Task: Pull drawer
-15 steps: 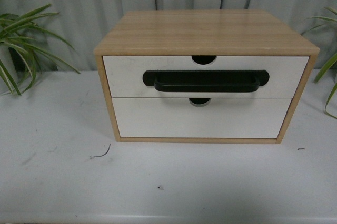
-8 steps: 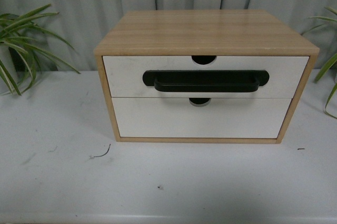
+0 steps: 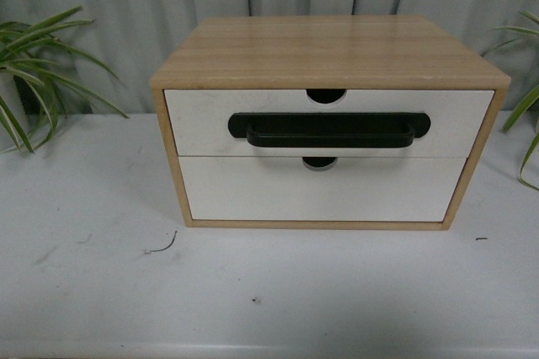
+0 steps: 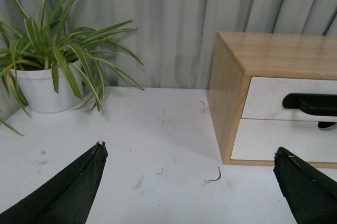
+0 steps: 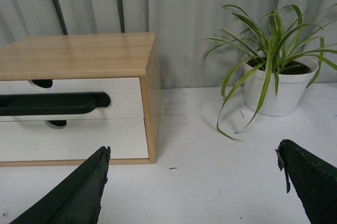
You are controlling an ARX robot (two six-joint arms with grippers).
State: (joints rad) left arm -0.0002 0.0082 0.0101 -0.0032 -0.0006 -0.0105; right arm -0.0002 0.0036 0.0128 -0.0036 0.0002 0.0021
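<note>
The drawer is the upper one in a light wood cabinet; its white front sits flush, with a long black bar handle and a semicircular notch in the top edge. The left wrist view catches the drawer and one end of its handle. From the right wrist camera the drawer and its handle also show. My left gripper is open over bare table, left of the cabinet. My right gripper is open too, right of the cabinet. Neither arm shows in the front view.
Below the drawer sits a plain white drawer front without a handle. A potted plant stands left of the cabinet and another plant to its right. Grey curtain hangs behind. A small dark scrap lies on the white table.
</note>
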